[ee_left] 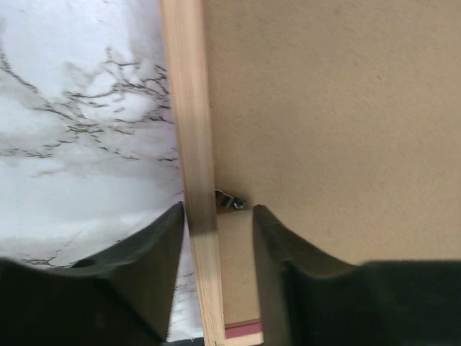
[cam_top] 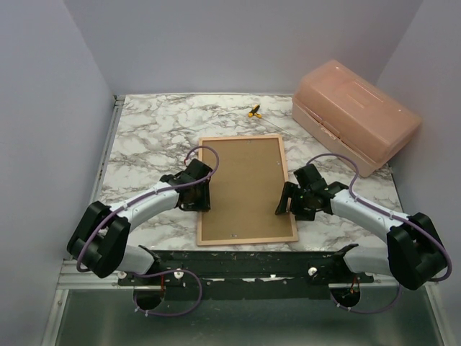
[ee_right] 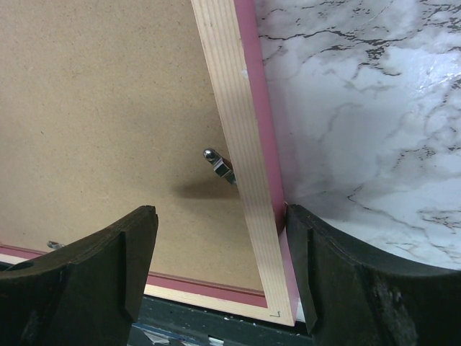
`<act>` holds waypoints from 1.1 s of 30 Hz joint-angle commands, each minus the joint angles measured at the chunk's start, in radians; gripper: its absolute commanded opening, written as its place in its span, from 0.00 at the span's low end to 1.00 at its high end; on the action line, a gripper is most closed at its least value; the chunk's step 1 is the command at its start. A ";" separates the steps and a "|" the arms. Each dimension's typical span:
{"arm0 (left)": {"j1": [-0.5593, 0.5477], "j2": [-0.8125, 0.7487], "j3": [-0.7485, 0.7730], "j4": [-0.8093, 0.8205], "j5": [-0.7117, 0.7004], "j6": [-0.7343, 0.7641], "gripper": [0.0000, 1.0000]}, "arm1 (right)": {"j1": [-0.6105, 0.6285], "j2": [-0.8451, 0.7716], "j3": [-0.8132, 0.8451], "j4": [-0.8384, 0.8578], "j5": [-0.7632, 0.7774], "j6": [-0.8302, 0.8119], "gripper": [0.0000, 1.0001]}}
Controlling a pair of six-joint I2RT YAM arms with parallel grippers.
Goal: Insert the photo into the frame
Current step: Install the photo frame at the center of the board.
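While the frame (cam_top: 248, 238) lies face down by the tabletop's (cam_top: 144, 144) near edge, backing board (cam_top: 245, 187) seated, left tool (ee_left: 216, 216) and right tool (ee_right: 220, 216) straddle its rails unclenched at the clips (ee_right: 220, 164); photo unseen, fastening apparently left.

Robot test cell, lab-type bench setup. Plain pale walls (cam_top: 43, 86) box the table in at 9, 12 and 3 o'clock. Marble-print tabletop (cam_top: 144, 137). Left arm (cam_top: 137, 209) and right arm (cam_top: 367, 213) bolted to a black base rail (cam_top: 245, 261) at 6 o'clock. Purple cables (cam_top: 204, 148) loop loose. Salmon plastic box (cam_top: 356, 122) at 1 o'clock.
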 commanded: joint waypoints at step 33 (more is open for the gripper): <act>0.149 -0.082 -0.102 0.154 0.345 -0.005 0.67 | -0.073 0.080 0.033 0.072 -0.190 -0.097 0.77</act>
